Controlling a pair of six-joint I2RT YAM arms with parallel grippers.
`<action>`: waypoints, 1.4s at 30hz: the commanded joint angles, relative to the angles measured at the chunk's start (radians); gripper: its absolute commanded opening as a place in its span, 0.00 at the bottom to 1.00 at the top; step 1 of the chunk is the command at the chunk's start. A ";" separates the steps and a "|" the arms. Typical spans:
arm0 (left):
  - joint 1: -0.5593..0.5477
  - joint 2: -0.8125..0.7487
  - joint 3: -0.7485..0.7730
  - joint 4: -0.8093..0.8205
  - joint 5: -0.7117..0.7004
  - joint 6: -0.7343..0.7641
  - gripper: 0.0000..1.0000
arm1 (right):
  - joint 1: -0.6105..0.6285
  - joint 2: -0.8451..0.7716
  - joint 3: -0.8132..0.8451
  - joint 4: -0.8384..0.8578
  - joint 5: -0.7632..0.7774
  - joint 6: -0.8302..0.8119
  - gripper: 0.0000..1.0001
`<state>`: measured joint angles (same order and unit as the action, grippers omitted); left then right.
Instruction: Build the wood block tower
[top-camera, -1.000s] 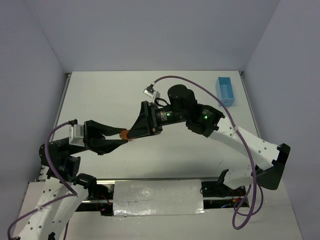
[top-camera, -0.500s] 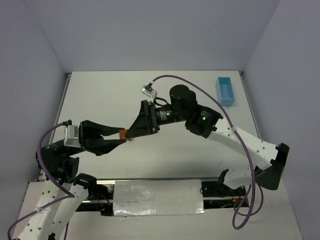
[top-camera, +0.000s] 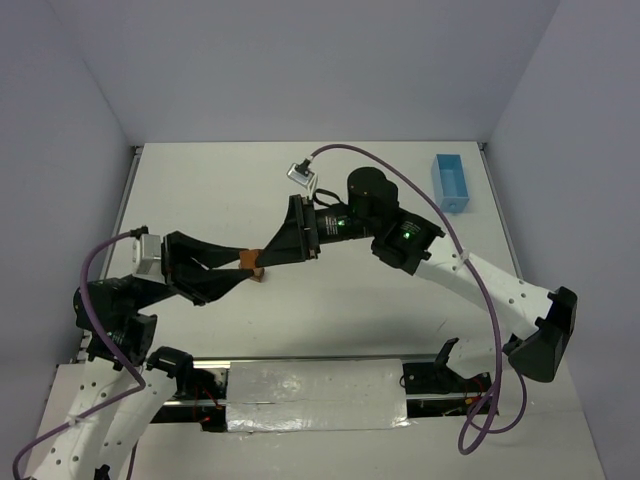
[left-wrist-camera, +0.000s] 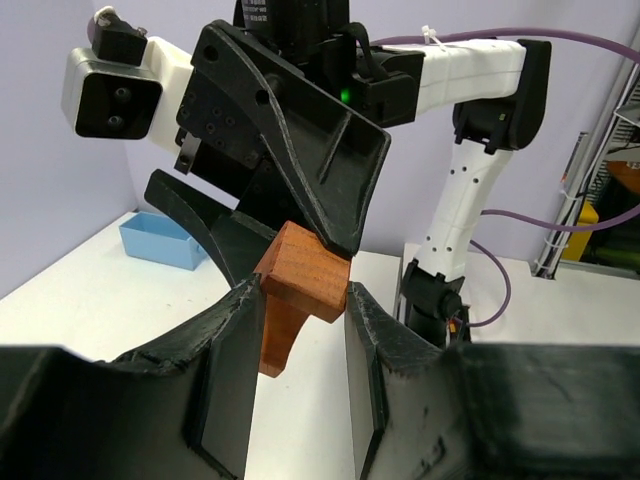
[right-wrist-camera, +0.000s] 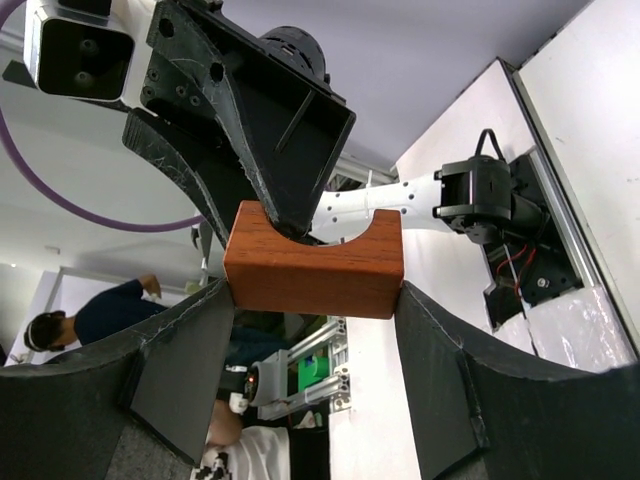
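Observation:
One reddish-brown arch-shaped wood block (top-camera: 252, 266) hangs above the table's middle-left, pinched from two sides. My left gripper (left-wrist-camera: 303, 295) is shut on its narrow faces, the arch leg (left-wrist-camera: 277, 335) pointing down between the fingers. From the opposite side my right gripper (right-wrist-camera: 312, 290) is shut on the same wood block (right-wrist-camera: 310, 262) across its long ends, curved cut-out facing away. The two pairs of fingers cross at the block (left-wrist-camera: 300, 268). In the top view the left gripper (top-camera: 243, 267) and right gripper (top-camera: 263, 261) meet tip to tip. The tower is out of view.
A light-blue rectangular tray (top-camera: 451, 183) sits at the table's far right corner and shows again behind the right arm in the left wrist view, tray (left-wrist-camera: 163, 240). The purple cable (top-camera: 400, 170) loops over the right arm. Both arm bases line the near edge.
My left jaws have narrowed onto the block that the right gripper holds. Both grippers and the block have drifted slightly, and the right wrist has shifted a little right.

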<state>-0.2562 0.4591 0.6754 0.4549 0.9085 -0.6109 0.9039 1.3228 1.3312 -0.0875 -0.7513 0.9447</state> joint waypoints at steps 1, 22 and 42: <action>0.005 -0.033 0.015 0.048 -0.071 0.025 0.00 | -0.008 -0.046 -0.026 0.063 -0.074 -0.001 0.69; 0.005 -0.016 0.105 -0.128 -0.210 -0.004 0.00 | -0.053 -0.221 -0.084 -0.048 0.059 -0.530 1.00; 0.005 0.069 0.064 -0.045 -0.174 -0.694 0.00 | 0.073 -0.222 -0.165 0.359 0.167 -0.762 0.77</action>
<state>-0.2543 0.5350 0.7311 0.2844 0.7151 -1.2148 0.9649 1.0725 1.0973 0.2054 -0.6075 0.1421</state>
